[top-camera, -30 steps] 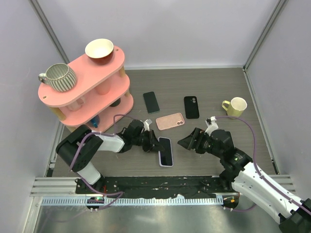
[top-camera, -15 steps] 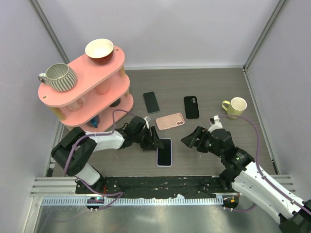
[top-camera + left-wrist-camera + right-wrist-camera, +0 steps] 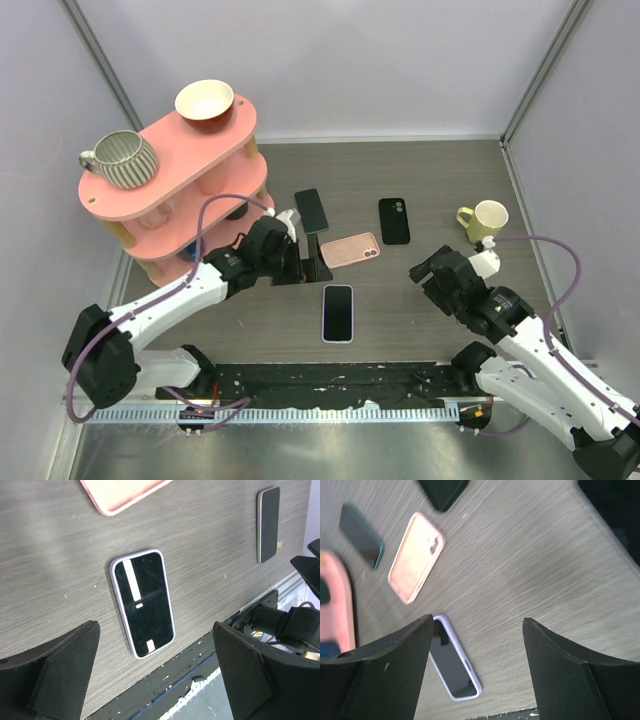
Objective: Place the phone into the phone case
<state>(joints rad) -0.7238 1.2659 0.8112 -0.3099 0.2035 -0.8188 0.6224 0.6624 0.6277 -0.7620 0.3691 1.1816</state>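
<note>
The phone lies flat and screen up near the table's front edge, with the lavender phone case as a rim all round it. In the left wrist view the phone lies free on the wood ahead of the fingers. My left gripper hovers behind and to the left of it, open and empty. The left gripper touches nothing. My right gripper is open to the phone's right, apart from it. Between the right gripper's fingers I see the phone below.
A pink case lies just behind the phone, a dark teal phone and a black phone further back. A yellow mug stands at the right. A pink shelf with a mug and a bowl stands at the left.
My left gripper opened, let go of the phone's edge and drew back to the rear left. The right gripper pulled away to the right. The phone stays flat.
</note>
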